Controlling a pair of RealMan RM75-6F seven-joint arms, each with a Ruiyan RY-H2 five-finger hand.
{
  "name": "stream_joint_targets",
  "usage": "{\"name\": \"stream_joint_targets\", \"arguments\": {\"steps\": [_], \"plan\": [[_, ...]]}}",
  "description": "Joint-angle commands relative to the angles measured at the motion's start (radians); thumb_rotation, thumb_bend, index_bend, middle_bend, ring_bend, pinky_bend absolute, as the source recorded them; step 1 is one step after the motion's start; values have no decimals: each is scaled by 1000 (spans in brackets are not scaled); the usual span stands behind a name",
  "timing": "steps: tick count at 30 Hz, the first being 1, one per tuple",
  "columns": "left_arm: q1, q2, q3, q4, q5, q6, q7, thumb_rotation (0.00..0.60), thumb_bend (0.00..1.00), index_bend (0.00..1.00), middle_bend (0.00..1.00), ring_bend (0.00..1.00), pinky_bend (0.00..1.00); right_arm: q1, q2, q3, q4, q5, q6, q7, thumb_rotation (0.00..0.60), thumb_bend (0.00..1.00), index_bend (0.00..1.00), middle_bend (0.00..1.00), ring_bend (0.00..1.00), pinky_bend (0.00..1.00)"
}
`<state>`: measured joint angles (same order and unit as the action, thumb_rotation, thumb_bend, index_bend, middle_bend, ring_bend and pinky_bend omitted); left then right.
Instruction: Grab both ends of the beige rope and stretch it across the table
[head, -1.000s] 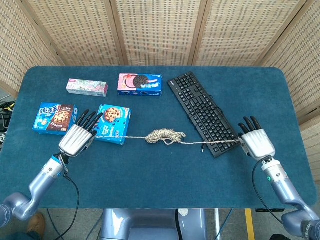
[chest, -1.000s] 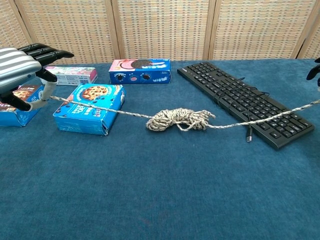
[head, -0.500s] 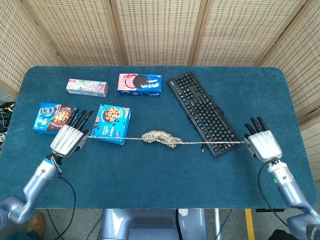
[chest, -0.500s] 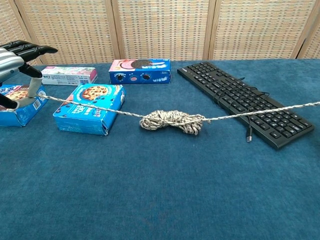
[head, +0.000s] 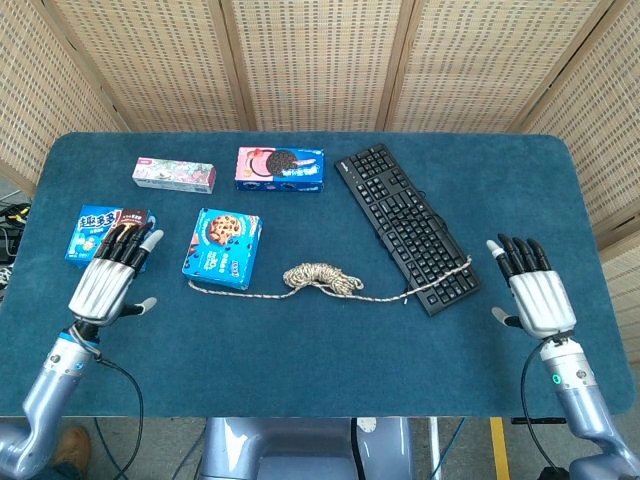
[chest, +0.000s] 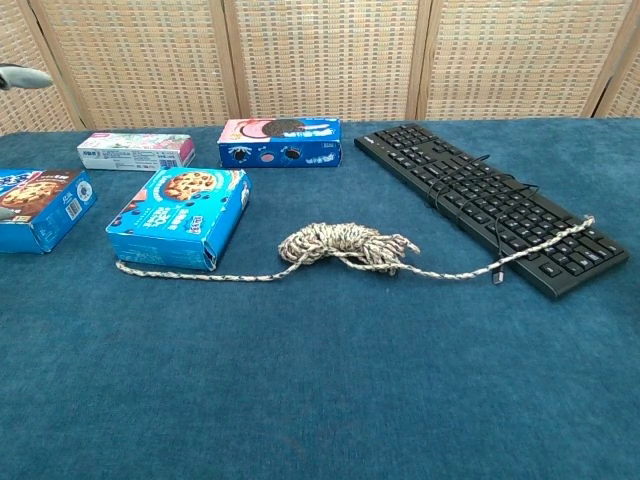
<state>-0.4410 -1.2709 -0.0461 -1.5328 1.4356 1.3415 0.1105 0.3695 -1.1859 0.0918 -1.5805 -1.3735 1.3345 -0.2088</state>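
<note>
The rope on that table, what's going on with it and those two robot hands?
Neither hand holds the beige rope at this moment. It lies slack on the blue table, with a bundled tangle in the middle, one end by the blue cookie box and the other draped over the corner of the black keyboard. The left hand and right hand hover open at opposite sides, fingers spread, clear of the rope. It is not stretched out.
</note>
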Motion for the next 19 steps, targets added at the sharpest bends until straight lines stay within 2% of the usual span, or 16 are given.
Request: {"name": "stream_joint_targets", "arguments": {"steps": [1, 6, 12, 19], "plan": [[108, 136, 11, -176, -78, 63, -5, 600, 0, 0, 0, 0, 0, -69, 9, -2, -81, -48, 100, 69, 600, 0, 0, 0, 0, 0], [175, 175, 46, -223, -51, 125, 8, 600, 0, 0, 0, 0, 0, -121, -6, -20, -94, -84, 173, 83, 600, 0, 0, 0, 0, 0], [242, 163, 87, -181, 17, 202, 18, 600, 0, 0, 0, 0, 0, -178, -37, -43, -52, -130, 257, 67, 600, 0, 0, 0, 0, 0], [301, 153, 103, -140, 87, 268, -32, 600, 0, 0, 0, 0, 0, -234, -57, -75, 15, -166, 299, 66, 600, 0, 0, 0, 0, 0]]}}
